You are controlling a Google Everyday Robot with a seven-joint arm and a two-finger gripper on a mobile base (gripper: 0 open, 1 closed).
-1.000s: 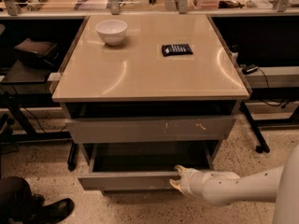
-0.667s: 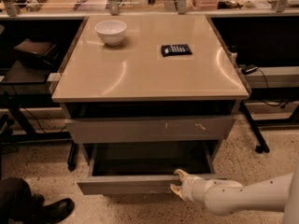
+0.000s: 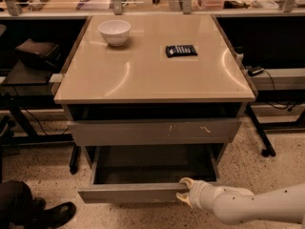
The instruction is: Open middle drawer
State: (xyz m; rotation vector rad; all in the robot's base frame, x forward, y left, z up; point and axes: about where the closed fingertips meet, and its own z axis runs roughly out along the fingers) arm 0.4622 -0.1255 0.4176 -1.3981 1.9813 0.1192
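Observation:
The middle drawer [image 3: 128,193] has a plain grey front and stands pulled out at the bottom of the cabinet, showing its dark grey tray [image 3: 152,168]. My gripper [image 3: 185,191] comes in from the lower right on a white arm [image 3: 252,206]. It is shut on the top edge of the drawer's front, right of its middle. Above it, the taller grey front with white scuff marks [image 3: 157,131] is closed.
The beige cabinet top [image 3: 152,80] carries a white bowl [image 3: 114,32] and a flat black object [image 3: 181,50]. A person's dark shoe [image 3: 52,213] is on the floor at the lower left. Black table legs [image 3: 262,137] stand on both sides.
The middle drawer has slid further out toward the camera. My gripper has moved back with it, still on the front edge.

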